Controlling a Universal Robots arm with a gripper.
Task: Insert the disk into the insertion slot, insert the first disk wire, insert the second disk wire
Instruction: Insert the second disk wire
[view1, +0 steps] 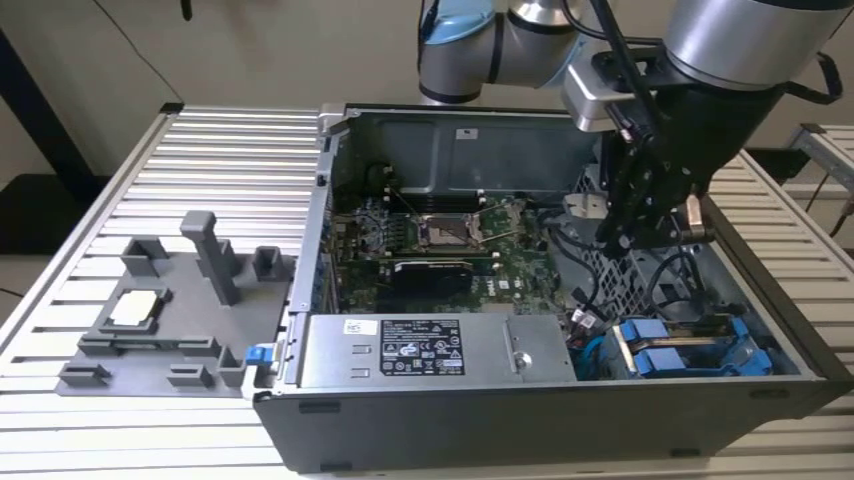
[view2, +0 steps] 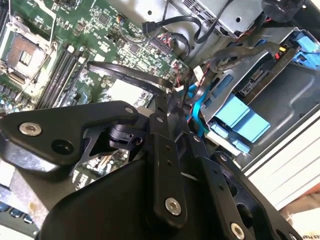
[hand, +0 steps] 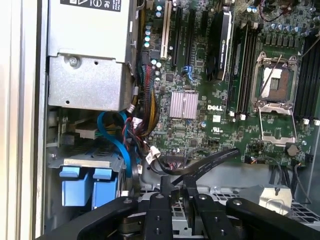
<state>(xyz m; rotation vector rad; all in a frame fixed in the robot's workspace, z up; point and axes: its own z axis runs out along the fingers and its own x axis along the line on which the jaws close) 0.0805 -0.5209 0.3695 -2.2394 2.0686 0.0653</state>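
Observation:
The disk (view1: 687, 350), in its bright blue carrier, lies inside the insertion slot (view1: 747, 318) of the grey drive cage at the case's front corner, on the exterior view's right. Its blue handle tabs (hand: 85, 185) (view2: 240, 117) point toward the motherboard. My gripper (view1: 617, 240) hangs inside the case just behind the cage. In both wrist views its fingertips are part open around the end of a flat black disk wire (hand: 210, 160) (view2: 125, 72), which arcs away over the motherboard. A blue disk wire (hand: 117, 145) loops beside the carrier tabs.
The open computer case holds the green motherboard (view1: 427, 230) and a silver power supply (view1: 427, 350) along the front. Loose cable bundles (hand: 145, 115) crowd the gap between power supply and cage. A grey fixture (view1: 174, 310) stands on the slatted table (view1: 80, 440) at the exterior view's left.

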